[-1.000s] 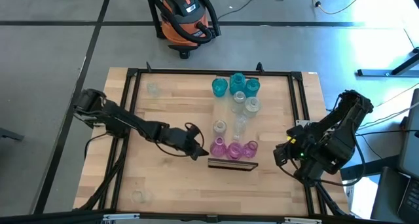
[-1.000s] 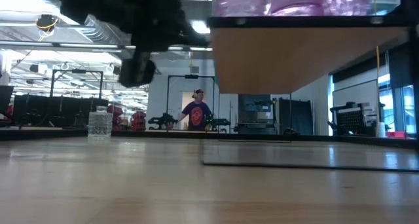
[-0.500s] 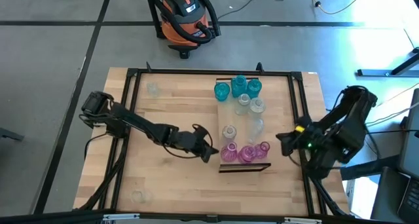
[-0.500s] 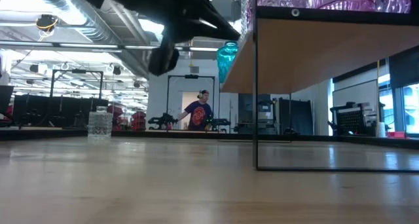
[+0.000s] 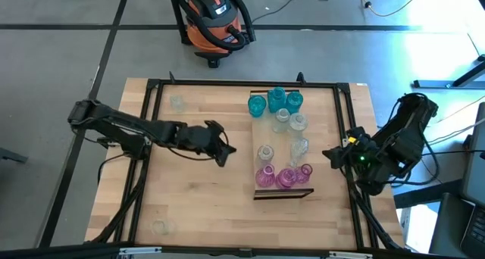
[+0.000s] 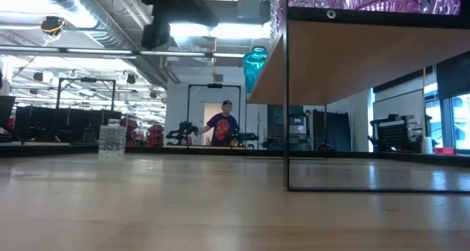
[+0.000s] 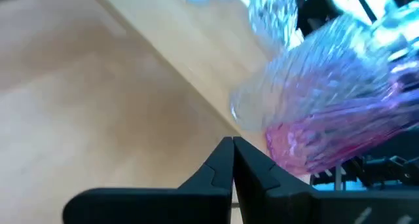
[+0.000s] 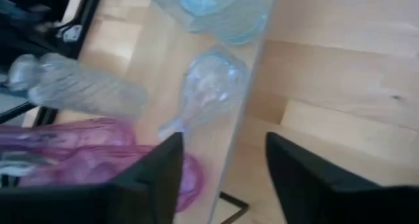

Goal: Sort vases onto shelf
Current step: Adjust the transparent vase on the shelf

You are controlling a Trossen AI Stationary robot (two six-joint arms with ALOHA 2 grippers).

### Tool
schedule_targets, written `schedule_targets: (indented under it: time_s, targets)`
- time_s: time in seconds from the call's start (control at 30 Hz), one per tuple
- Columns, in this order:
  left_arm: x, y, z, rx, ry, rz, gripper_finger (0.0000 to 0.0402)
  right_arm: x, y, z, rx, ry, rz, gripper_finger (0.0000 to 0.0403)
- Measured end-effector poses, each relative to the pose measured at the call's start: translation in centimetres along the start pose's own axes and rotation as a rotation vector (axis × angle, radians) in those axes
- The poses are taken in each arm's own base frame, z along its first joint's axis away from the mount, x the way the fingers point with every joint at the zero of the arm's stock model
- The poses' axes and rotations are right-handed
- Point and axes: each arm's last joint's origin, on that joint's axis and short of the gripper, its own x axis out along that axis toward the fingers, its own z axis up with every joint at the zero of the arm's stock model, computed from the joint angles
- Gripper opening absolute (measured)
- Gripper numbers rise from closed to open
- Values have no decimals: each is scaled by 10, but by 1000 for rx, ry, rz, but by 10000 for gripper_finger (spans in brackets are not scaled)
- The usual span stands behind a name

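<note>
My left gripper hangs over the bare wood of the table, just to the left of the shelf, and its two fingers are pressed tight together with nothing between them. My right gripper sits at the table's right edge, close beside the shelf's right side; its fingers stand apart, and they are pinching nothing. The shelf lies lengthwise across the middle-right of the table, dark edge nearest me. On it the vases are grouped by colour: the teal vases at the far end, the clear vases in the middle, the pink vases at the near end by the dark edge. A stray clear vase stands near the table's far left corner, another near its front left corner.
</note>
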Motion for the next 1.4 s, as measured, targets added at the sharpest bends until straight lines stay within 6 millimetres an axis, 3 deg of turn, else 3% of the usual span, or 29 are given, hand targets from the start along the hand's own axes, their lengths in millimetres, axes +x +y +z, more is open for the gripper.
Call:
schedule_targets:
  time_s: [0.27,0.43,0.53,0.67,1.03,1.4]
  targets:
    - [-31,6,32,56,-131,-28,0,32,-8,13,205,-71,26,308]
    - [-41,10,44,77,-149,-56,0,54,-11,20,323,13,-71,355]
    - [-42,12,47,72,-127,-85,0,63,0,27,325,68,-33,373]
    - [-41,14,48,70,-108,-98,0,78,17,39,338,40,31,381]
    - [-40,21,56,106,-69,-130,0,124,28,52,359,164,-125,371]
    - [-39,32,57,90,-22,-75,0,135,32,46,392,231,-170,369]
